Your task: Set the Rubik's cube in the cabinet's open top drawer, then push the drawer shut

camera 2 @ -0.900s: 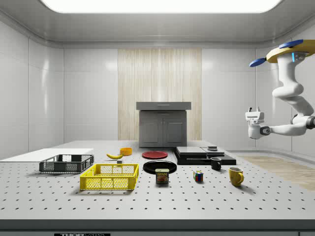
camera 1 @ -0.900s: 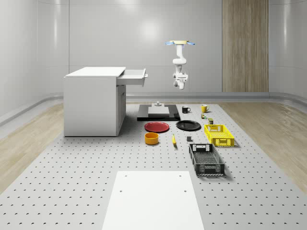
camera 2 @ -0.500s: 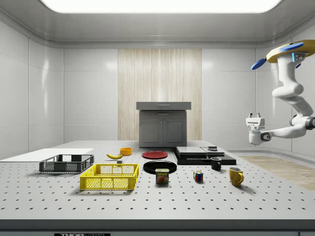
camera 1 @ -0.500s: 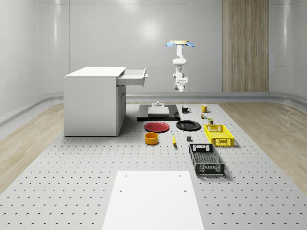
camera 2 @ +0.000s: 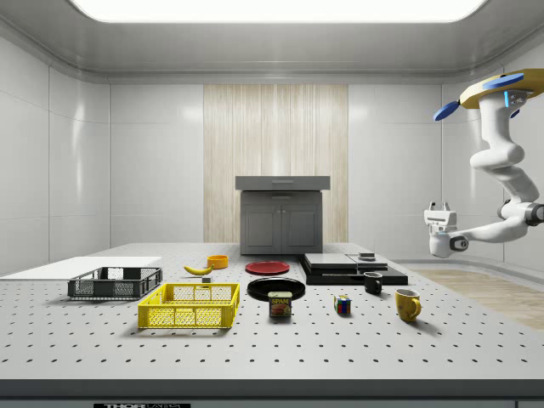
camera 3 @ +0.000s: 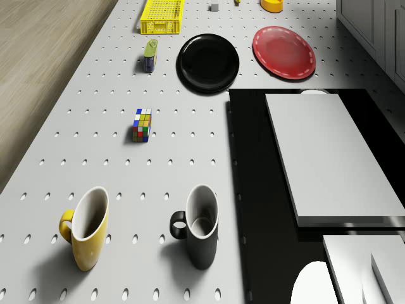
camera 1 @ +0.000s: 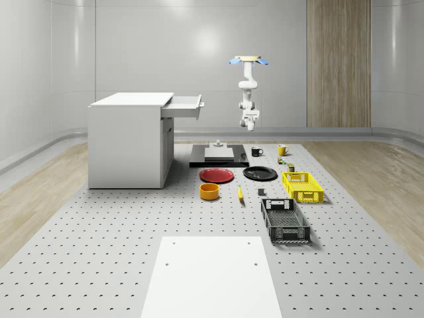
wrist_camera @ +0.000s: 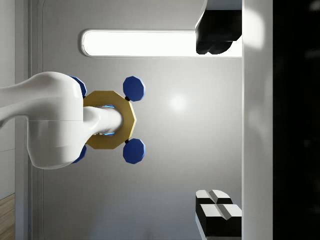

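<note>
progress: nothing done | rubik's cube (camera 2: 342, 304) on table, well below and apart from gripper (camera 2: 439, 207) | fingers apart, empty | drone (camera 2: 501, 87) hovering high | top drawer (camera 1: 185, 106) open, across from gripper

I count two ceramic mugs, one yellow mug (camera 3: 85, 234) and one black mug (camera 3: 199, 225). There are two round plates, one glossy black plate (camera 3: 208, 62) and one red plate (camera 3: 284, 52). Two mesh baskets stand on the table, one yellow basket (camera 1: 302, 186) and one dark grey basket (camera 1: 285, 220). Singles: one multicoloured Rubik's cube (camera 3: 142, 125), one tin of Spam (camera 2: 280, 304), one banana (camera 2: 198, 269), one orange bowl (camera 1: 209, 191), one white cabinet (camera 1: 129, 139).
</note>
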